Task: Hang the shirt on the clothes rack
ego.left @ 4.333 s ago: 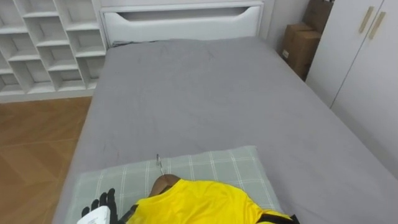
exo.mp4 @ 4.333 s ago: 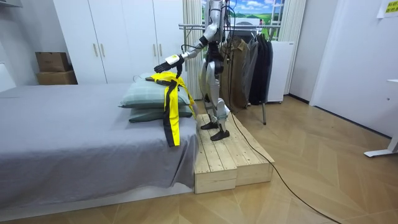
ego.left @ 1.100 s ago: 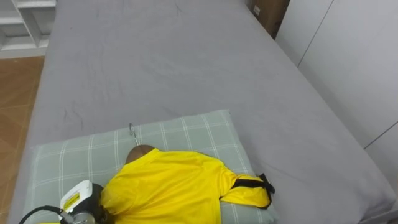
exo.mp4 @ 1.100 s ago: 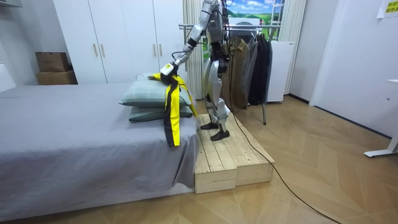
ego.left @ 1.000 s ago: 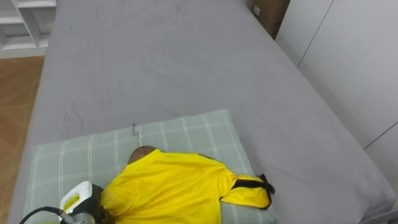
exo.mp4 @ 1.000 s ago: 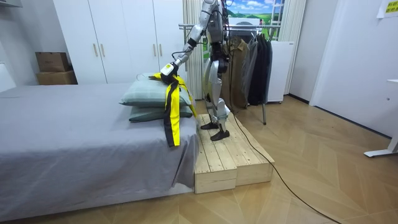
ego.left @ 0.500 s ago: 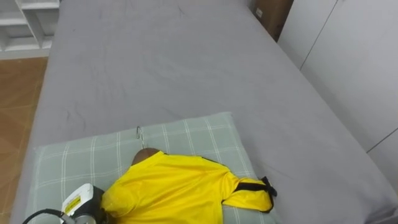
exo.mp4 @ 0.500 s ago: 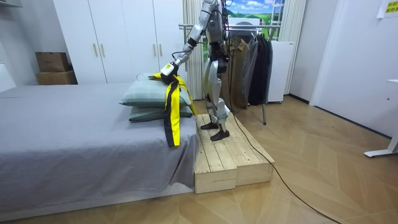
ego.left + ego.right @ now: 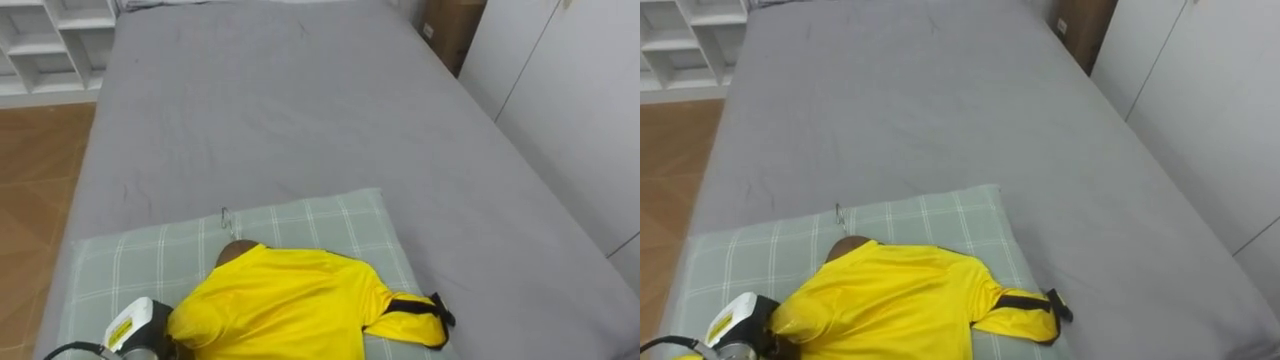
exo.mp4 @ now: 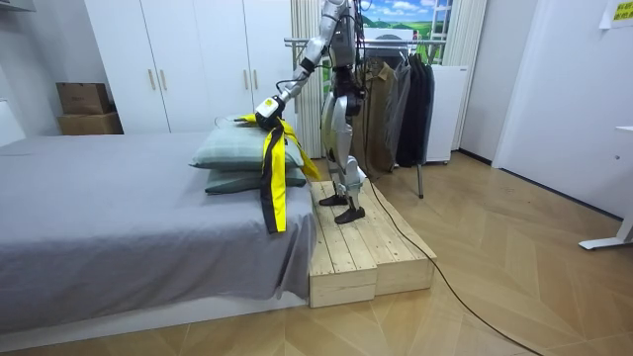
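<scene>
Yellow jersey (image 9: 290,310) lies on its wooden hanger (image 9: 233,252) across the checked pillow (image 9: 310,222) at the near end of the bed (image 9: 300,100), shoulders left to right, hook (image 9: 226,214) pointing far. The left hand (image 9: 138,330) meets its near-left shoulder; whether it grips, I cannot tell.

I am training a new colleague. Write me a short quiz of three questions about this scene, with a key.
1. True or false: the yellow shirt already hangs on the clothes rack.
2. The robot stands on: A) the bed, B) a wooden platform, C) a chair.
3. Fill in: the metal hook above the shirt's collar belongs to a wooden ____.
Key: 1 false; 2 B; 3 hanger.
</scene>
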